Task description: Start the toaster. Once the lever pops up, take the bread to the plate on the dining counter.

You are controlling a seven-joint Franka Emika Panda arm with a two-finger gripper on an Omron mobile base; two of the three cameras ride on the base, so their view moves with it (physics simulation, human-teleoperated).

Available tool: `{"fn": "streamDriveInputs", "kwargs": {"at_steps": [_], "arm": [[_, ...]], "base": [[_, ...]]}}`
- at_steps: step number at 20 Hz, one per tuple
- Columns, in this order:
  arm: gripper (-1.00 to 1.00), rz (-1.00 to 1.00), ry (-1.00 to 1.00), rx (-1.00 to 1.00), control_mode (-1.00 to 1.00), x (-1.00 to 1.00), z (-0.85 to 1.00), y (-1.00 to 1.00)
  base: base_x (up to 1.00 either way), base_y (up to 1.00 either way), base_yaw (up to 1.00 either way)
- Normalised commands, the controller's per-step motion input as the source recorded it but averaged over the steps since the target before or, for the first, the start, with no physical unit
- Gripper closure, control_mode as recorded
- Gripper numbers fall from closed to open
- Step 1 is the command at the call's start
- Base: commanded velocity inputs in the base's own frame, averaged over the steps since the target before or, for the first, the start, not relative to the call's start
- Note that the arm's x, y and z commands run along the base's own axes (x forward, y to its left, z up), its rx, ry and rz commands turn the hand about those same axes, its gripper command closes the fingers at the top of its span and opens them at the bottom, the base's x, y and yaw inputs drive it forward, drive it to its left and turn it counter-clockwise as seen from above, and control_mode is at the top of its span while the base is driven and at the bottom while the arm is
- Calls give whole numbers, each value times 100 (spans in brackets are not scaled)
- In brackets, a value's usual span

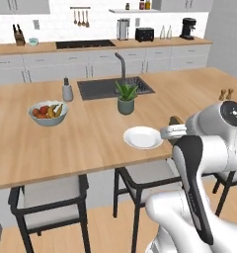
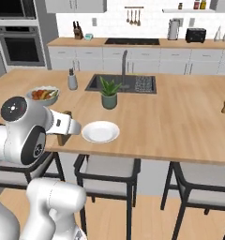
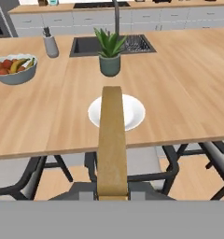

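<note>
My gripper (image 2: 65,126) is shut on the bread (image 3: 111,140), a tan slice seen edge-on in the hand view. The slice hangs over the near edge of the dining counter (image 1: 91,133), its far end pointing at the plate (image 3: 133,112). That white round plate (image 1: 142,137) lies near the counter's front edge, just beyond the gripper (image 1: 173,130), and is bare. A brown tip of the bread (image 1: 176,120) shows above the hand. The black toaster (image 1: 144,34) stands far off on the wall counter, also in the right base view (image 2: 195,34).
A potted plant (image 1: 126,98) stands just behind the plate, in front of the dark sink (image 1: 100,88). A fruit bowl (image 1: 48,112) and a grey dispenser (image 1: 67,90) are to the left. Stools (image 1: 51,197) stand under the counter's front edge. Two small shakers (image 1: 225,93) are at the right.
</note>
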Motion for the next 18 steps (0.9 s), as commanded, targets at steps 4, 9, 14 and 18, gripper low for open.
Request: {"fn": "streamDriveInputs", "kwargs": {"at_steps": [4, 9, 14, 18], "arm": [[100, 0, 0, 0, 100, 0, 0, 0], [100, 0, 0, 0, 100, 0, 0, 0], [100, 0, 0, 0, 100, 0, 0, 0], [100, 0, 0, 0, 100, 0, 0, 0]], "base": [[38, 5, -1], [34, 0, 1], [41, 0, 3], [40, 0, 1]]}}
